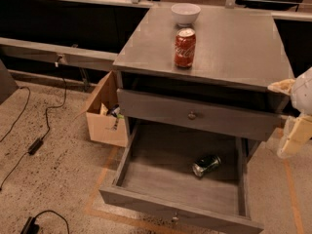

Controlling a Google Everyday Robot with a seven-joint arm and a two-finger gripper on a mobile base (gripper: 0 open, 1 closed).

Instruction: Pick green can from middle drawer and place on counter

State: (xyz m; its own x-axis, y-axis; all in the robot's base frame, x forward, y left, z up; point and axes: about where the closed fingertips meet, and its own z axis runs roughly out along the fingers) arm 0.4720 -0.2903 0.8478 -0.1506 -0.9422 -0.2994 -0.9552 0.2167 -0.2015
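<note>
The green can (205, 165) lies on its side on the floor of the open middle drawer (161, 179), towards the right and back. The drawer is pulled far out below a drawer front (161, 108) with a round knob. The counter (239, 43) is the grey cabinet top above. My gripper (295, 135) shows only as a cream and white part at the right edge of the camera view, beside the cabinet's right front corner. It is above and to the right of the can and holds nothing that I can see.
A red Coca-Cola can (185, 48) stands upright on the counter near its front left. A white bowl (185, 12) sits behind it. An open cardboard box (103, 116) stands on the floor left of the cabinet. Black cables (34, 145) lie on the floor at left.
</note>
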